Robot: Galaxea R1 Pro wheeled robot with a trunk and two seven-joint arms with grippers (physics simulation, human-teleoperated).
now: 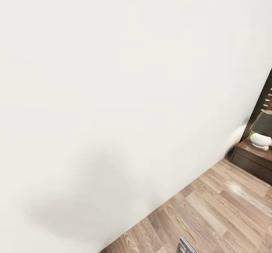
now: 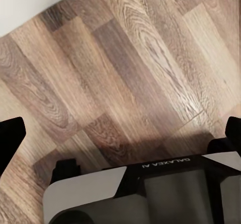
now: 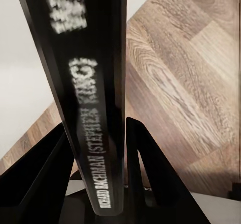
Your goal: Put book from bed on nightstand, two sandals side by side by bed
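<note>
Book (image 3: 93, 108) clamped in right gripper (image 3: 95, 148); wall (image 1: 113, 94) ahead, nightstand (image 1: 255, 158) beside.

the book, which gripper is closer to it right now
Right. The right gripper has the book clamped spine-out between its fingers. The left gripper is open over bare wood floor, with no book by it.

The book (image 3: 95, 108), clamped between the right gripper's fingers (image 3: 42, 176), reads "RICHARD BACHMAN (STEPHEN KING)" along its spine (upper lettering too blurred). Behind the left gripper's fingers (image 2: 10, 138), the robot's base bears "GALAXEA AI".
</note>
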